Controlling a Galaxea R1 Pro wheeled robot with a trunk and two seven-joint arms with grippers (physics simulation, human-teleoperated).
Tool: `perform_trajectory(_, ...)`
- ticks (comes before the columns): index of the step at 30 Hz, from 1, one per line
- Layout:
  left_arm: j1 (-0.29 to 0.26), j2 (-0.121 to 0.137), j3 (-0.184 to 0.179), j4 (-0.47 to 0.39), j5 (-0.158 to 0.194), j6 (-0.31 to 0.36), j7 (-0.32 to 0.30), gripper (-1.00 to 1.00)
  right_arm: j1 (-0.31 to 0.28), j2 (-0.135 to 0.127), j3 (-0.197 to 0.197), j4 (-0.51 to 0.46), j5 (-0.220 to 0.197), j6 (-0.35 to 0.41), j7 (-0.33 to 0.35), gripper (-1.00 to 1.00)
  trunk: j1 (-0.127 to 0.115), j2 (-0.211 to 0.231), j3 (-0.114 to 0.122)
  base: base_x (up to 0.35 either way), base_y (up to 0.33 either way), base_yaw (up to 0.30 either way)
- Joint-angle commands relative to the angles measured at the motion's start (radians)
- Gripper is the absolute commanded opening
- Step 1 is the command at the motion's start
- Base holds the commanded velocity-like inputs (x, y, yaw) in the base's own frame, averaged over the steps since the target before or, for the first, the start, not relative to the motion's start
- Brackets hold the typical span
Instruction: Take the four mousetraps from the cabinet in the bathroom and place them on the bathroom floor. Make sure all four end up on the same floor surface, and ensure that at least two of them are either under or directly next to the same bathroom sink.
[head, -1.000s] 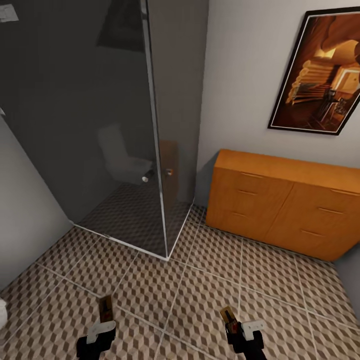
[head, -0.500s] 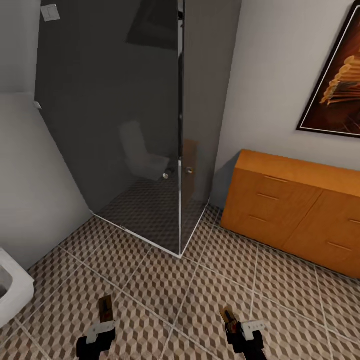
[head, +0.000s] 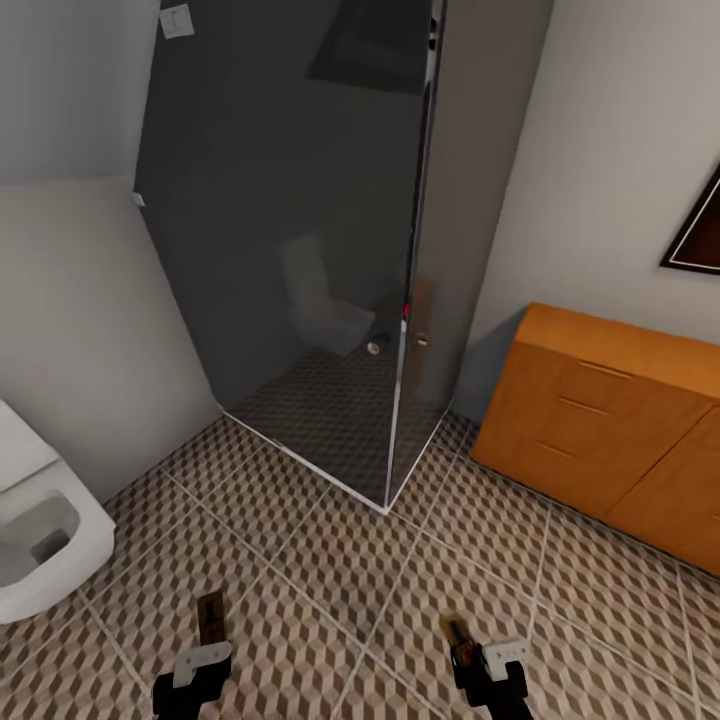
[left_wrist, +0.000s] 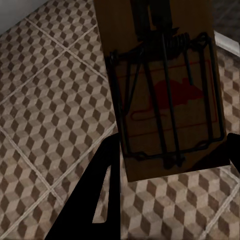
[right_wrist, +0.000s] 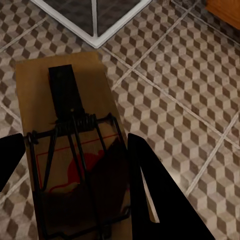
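Our left gripper clamps a flat wooden mousetrap with wire spring; our right gripper pinches another rectangular trap. Below lies the cube-patterned tiled bathroom floor; the smooth orange cabinet stands far right.

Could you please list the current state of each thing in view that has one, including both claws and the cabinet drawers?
left claw: shut on a mousetrap, above the floor.
left mousetrap: held, off the floor, spring bar lying flat over the red mark.
right claw: shut on a mousetrap.
right mousetrap: held, off the floor.
cabinet: visible drawers closed.
shower enclosure: glass door closed.
bathroom floor: no mousetrap lying on the part in view.
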Motion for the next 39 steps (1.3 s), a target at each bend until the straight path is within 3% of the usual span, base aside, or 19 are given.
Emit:
perform_trajectory(1, -0.002, -0.001, -0.008, 0.004, -0.002, -0.004, 0.008, -1.00, -0.001, 0.000, 0.006, 0.001, 0.004, -0.002, -0.008, -1.00, 0.001, -0.002, -0.003, 0.000, 0.000, 0.251)
perform_trajectory(39, -0.002, -0.001, -0.009, 0.004, -0.002, -0.004, 0.008, -1.00, -0.001, -0.001, 0.006, 0.001, 0.005, -0.002, -0.009, -1.00, 0.001, -0.002, -0.034, 0.000, 0.000, 0.251)
